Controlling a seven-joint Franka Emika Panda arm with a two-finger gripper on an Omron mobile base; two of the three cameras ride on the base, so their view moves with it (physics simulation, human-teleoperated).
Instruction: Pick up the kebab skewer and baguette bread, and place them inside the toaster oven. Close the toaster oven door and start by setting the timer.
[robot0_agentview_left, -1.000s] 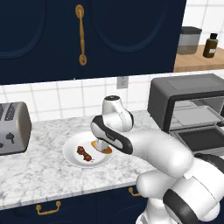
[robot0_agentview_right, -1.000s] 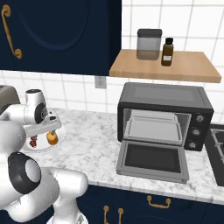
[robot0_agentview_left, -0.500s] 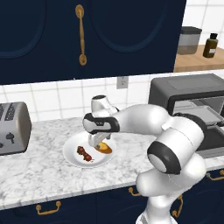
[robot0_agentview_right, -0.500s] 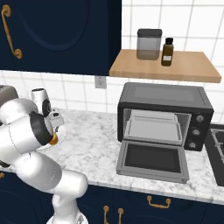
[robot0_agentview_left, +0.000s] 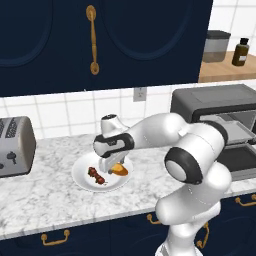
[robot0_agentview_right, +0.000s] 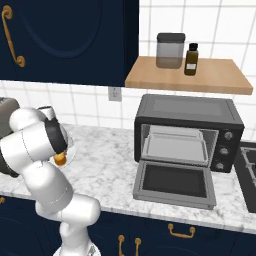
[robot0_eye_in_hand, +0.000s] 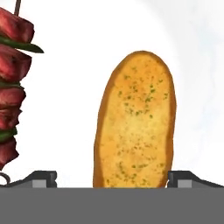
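The arm has swung down over the white plate, so the gripper now straddles the baguette bread with its jaws spread wide and nothing held (a grasp looks imminent). The kebab skewer lies beside the loaf toward the plate's left edge. A second ago the hand sat higher. The toaster oven waits, its door down.

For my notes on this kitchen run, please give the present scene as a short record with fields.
gripper: open gripper, low over the plate, fingertips either side of the loaf
bread: golden-orange oblong baguette bread, lying on the round white plate
skewer: kebab skewer with dark red-brown meat chunks, on the same plate beside the bread
oven: dark grey boxy toaster oven, its front door folded down open
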